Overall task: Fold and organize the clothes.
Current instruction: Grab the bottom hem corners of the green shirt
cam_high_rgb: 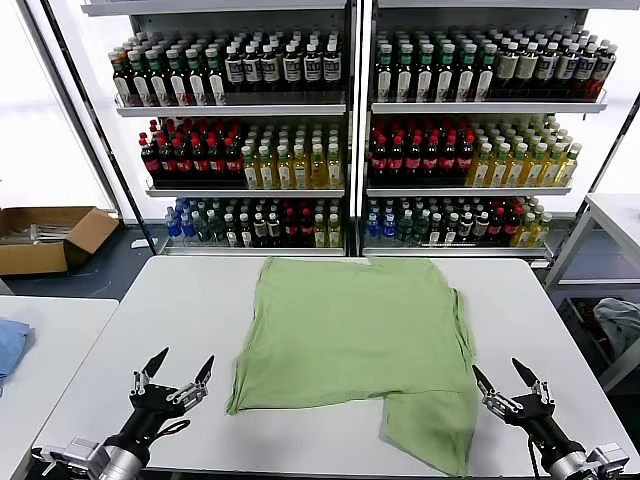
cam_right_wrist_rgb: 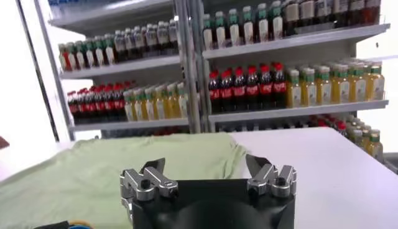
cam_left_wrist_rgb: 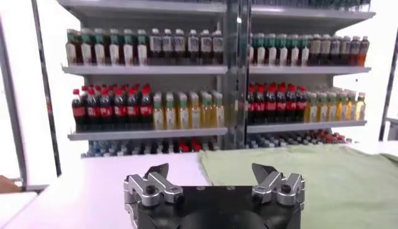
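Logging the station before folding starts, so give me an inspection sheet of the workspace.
Surface: white table, no objects besides the shirt.
Job's things: one light green cotton shirt spread flat, one near corner hanging further toward the front edge.
Clutter: nothing seen on the table.
Grippers: left gripper and right gripper both open, empty, apart from the shirt, near the front edge.
Cables: one looping along the left arm by its gripper, part of one at the bottom of the right wrist view.
Surroundings: bottle shelves behind; cardboard box on the floor; light blue cloth on a side table.

Bright, even overhead light; white glare blows out the windows flanking the shelves [cam_high_rgb: 350,130]. Soft faint shadows on the table [cam_high_rgb: 560,330] (wrist views slightly blurred).
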